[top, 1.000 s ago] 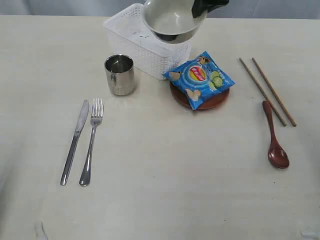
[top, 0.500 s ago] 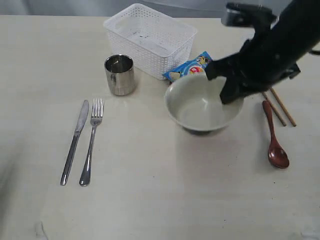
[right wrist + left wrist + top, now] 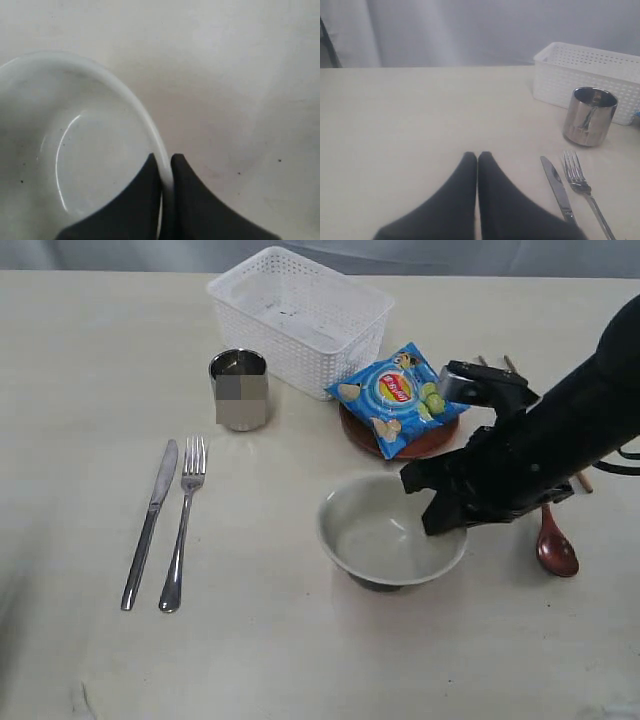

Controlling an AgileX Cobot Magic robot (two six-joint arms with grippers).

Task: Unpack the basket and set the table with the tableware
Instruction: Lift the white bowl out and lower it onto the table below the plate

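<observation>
The pale cream bowl (image 3: 390,532) (image 3: 75,150) is upright low over the table (image 3: 300,640), right of centre; whether it touches I cannot tell. My right gripper (image 3: 445,515) (image 3: 164,159) is shut on its right rim, one finger inside and one outside. The white basket (image 3: 300,315) (image 3: 590,70) stands at the back. In front of it is the steel cup (image 3: 240,390) (image 3: 589,116). Knife (image 3: 150,523) (image 3: 557,187) and fork (image 3: 183,525) (image 3: 582,187) lie side by side at the left. My left gripper (image 3: 477,156) is shut on nothing, above bare table near the knife.
A blue crisp bag (image 3: 398,398) lies on the reddish-brown plate (image 3: 430,443) behind the bowl. The wooden spoon (image 3: 555,545) lies partly hidden under my right arm, which covers most of the chopsticks (image 3: 484,361).
My right gripper has carried the bowl from above the basket, forward and down, past the crisp bag to a spot low over the table in front of the plate.
</observation>
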